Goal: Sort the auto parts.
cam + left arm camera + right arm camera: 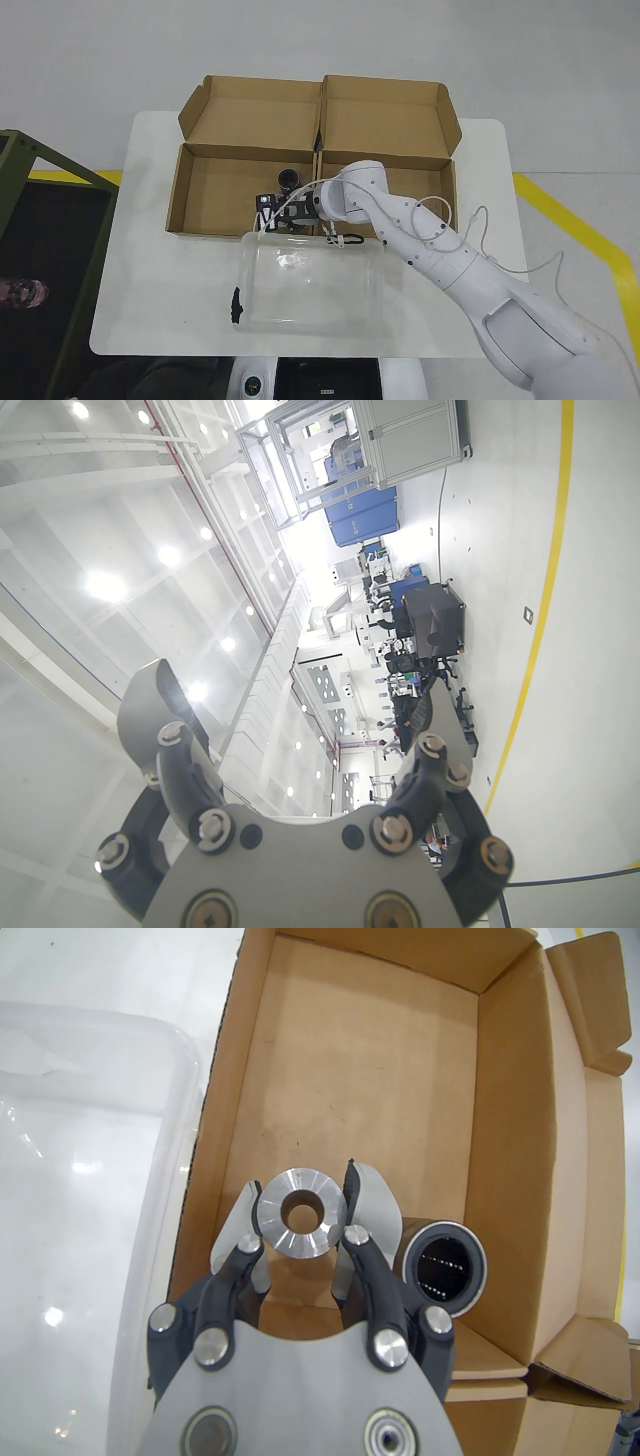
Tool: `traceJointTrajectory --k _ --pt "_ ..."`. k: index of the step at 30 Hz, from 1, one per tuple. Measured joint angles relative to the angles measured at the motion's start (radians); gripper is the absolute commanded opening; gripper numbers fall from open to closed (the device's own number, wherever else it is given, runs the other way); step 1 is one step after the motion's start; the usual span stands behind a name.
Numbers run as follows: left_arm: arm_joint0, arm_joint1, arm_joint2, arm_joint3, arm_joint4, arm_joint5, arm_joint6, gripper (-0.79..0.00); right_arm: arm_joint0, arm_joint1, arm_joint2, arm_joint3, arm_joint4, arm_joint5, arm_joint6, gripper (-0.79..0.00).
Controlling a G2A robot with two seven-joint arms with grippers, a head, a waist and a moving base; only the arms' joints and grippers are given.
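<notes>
A steel ring (301, 1220) with a centre hole is pinched by its outer rim between the right jaws. It is over the floor of the left cardboard box (350, 1053), just inside the box wall nearest the clear bin (75, 1138). Whether it touches the floor I cannot tell. Just beside it, deeper in the box, sits a sleeve bearing (442, 1273).

So one part looks sorted and a second is about to be set down; letting go seems all that is left of this step. A small dark thing (237, 305) on the bin's rim, well apart from the box, may be another part, but it is too small to tell.

The right arm (420, 225) lies across the bin's corner into the box, wrist bent down. The left jaws stand apart, gripping nothing, turned out across the room. Box and bin stand on the white counter (150, 250).
</notes>
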Motion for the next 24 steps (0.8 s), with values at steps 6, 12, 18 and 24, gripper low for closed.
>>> traceJointTrajectory --k 6,12,18,24 --pt "0.000 0.000 0.000 0.000 0.000 0.000 0.000 0.000 0.014 -0.017 -0.020 0.037 -0.024 -0.002 0.011 -0.714" --pt "0.000 0.000 0.000 0.000 0.000 0.000 0.000 0.000 0.022 -0.030 -0.029 0.057 -0.037 -0.013 0.017 -0.622" --pt "0.000 0.000 0.000 0.000 0.000 0.000 0.000 0.000 0.025 -0.038 -0.040 0.070 -0.069 -0.032 0.011 -0.594" --pt "0.000 0.000 0.000 0.000 0.000 0.000 0.000 0.000 0.027 -0.043 -0.039 0.081 -0.084 -0.044 -0.003 -0.511"
